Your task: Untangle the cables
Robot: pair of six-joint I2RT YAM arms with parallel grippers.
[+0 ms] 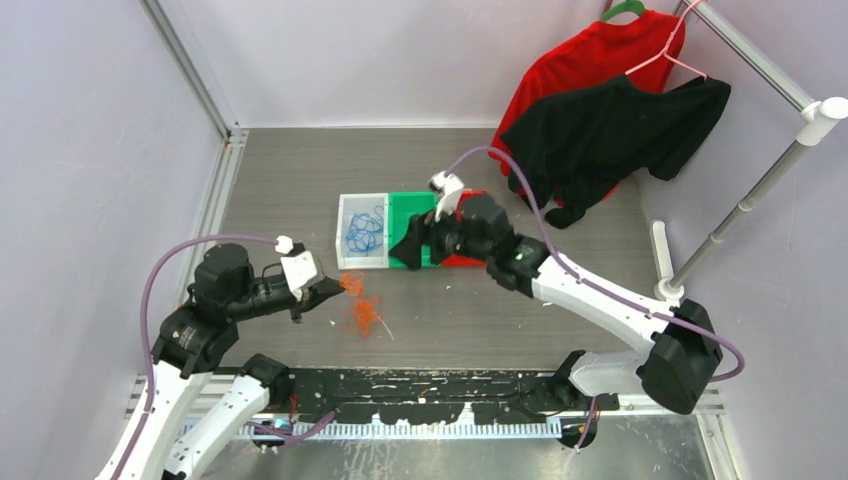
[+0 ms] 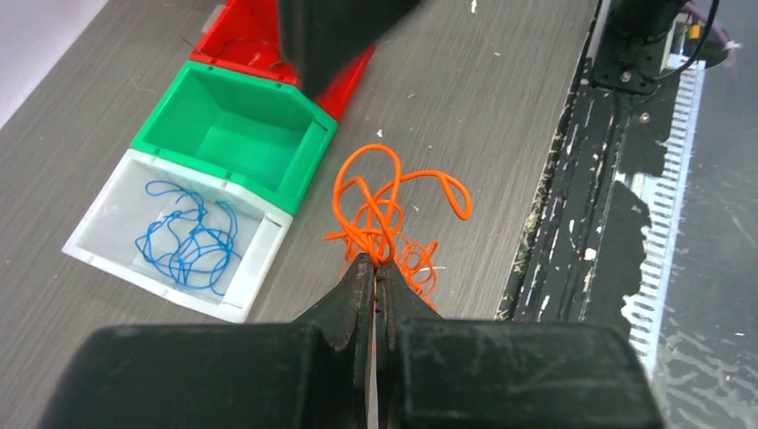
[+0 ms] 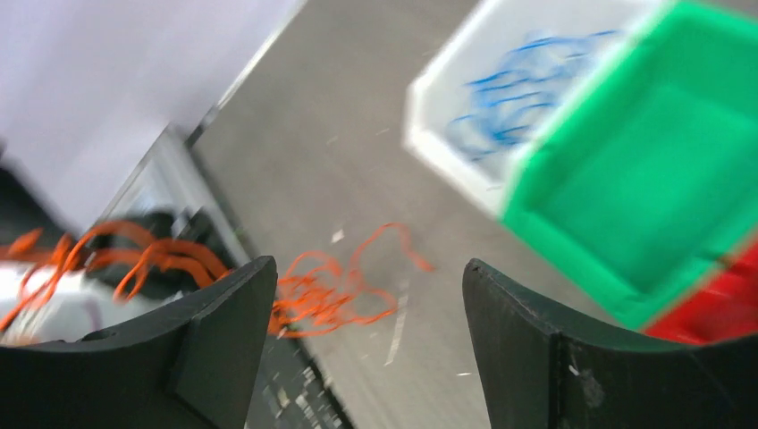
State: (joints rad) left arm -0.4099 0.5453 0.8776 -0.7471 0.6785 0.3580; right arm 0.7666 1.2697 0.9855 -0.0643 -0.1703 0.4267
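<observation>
No lettering, label, brand mark, number or sign can be read in any of the three views.
</observation>
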